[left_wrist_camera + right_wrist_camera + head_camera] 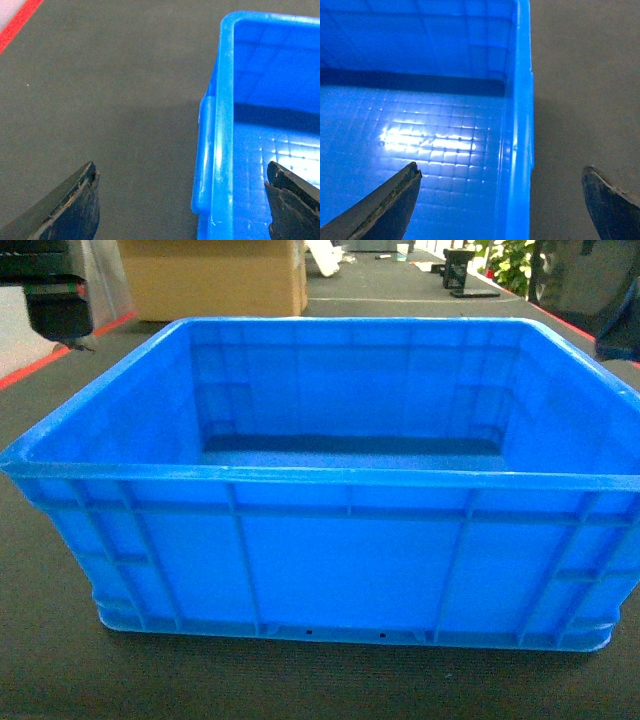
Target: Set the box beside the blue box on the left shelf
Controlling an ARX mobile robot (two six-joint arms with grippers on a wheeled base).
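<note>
Crate [340, 570]: bright blue, floor embossed with square grid. Floor mat [110, 100]: dark grey, red stripe [17, 22]. Cardboard box [215, 280]: tan.

Lighting even, moderately bright, from overhead. Head view soft, slightly grainy; background behind the box [330, 490] overexposed near the top left. Right wrist view: white glare patch on the box's glossy gridded floor [425, 137], dark shadow band along the far wall's foot. Left wrist view: similar glare at right edge; gripper fingertips [75, 210] blurred, close to lens.
</note>
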